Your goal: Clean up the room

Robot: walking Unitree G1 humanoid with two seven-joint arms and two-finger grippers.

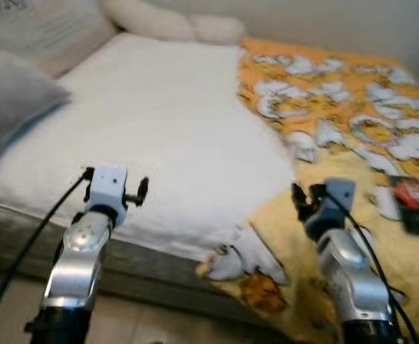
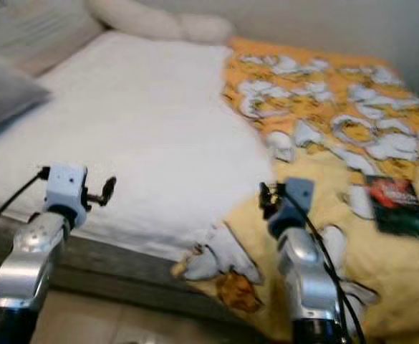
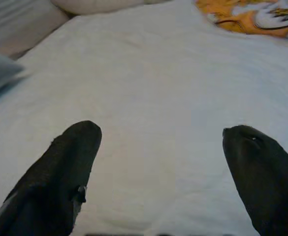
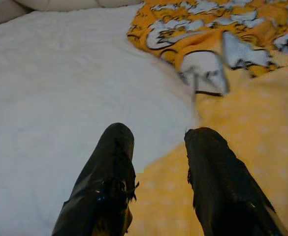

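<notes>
Ahead of the left gripper, soft matt white blanket; by the right gripper, printed yellow cloth sheet; both arms glossy silver metal, fingers matt black

- A grey square cushion lies at the left side of the bed.
- Pale, cream-coloured pillows lie along the head of the bed, by a light wall.
- Pale floor shows below the bed's edge.

Head eyes overlook bed; wrist cameras closer.
</notes>
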